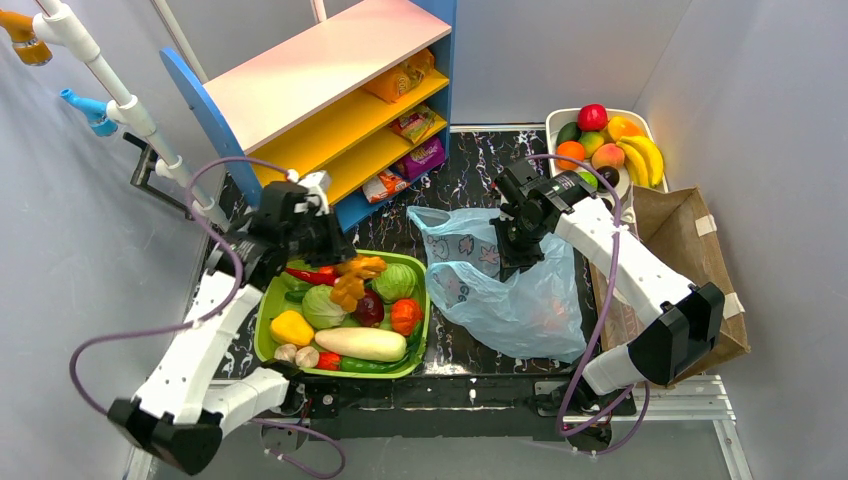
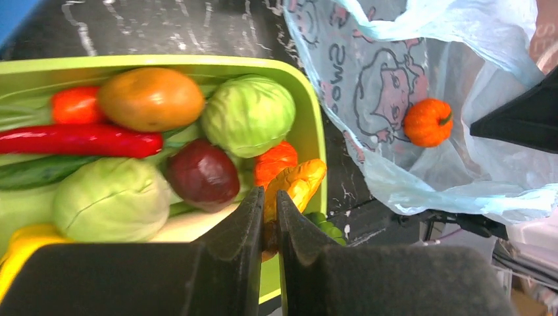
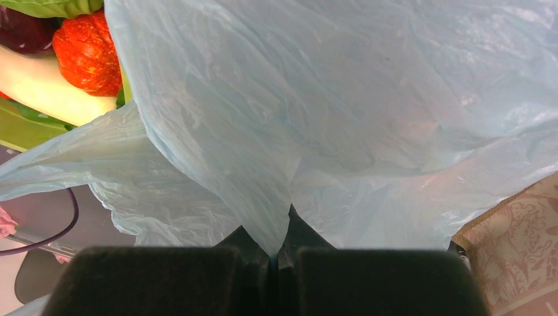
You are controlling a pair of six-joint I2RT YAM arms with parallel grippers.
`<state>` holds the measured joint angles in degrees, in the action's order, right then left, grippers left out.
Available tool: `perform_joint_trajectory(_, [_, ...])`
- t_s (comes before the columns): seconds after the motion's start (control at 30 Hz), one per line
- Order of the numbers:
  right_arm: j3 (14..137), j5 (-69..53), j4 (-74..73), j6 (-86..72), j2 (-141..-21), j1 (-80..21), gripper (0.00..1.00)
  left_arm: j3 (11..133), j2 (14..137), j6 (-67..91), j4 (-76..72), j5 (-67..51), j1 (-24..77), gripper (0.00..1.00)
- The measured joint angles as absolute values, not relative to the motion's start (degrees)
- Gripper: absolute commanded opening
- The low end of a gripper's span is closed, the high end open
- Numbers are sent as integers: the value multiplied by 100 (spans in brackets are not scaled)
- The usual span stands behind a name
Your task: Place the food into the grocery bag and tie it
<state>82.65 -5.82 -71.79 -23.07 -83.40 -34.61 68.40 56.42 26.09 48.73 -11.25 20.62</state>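
The light-blue grocery bag lies right of the green tray, its mouth towards the tray. A round orange fruit sits inside it and shows through the film from above. My left gripper is shut on a knobbly yellow-orange ginger-like piece and holds it above the tray's right side. My right gripper is shut on a fold of the bag's film, holding the far rim up.
The tray holds two green cabbages, a red chilli, a dark beet, a white radish and other vegetables. A white fruit bowl stands back right, a brown cardboard box at right, and a shelf behind.
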Motion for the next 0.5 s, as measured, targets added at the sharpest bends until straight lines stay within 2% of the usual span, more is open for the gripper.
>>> perform_joint_trajectory(0.23, [8261, -528, -7175, -2335, -8305, -3461, 1, 7262, 6890, 2840, 4136, -1133, 3028, 0])
perform_joint_trajectory(0.5, [8261, -464, -7177, -2294, -8145, -3444, 1, 8064, 8261, 3116, 3380, -1363, 3632, 0])
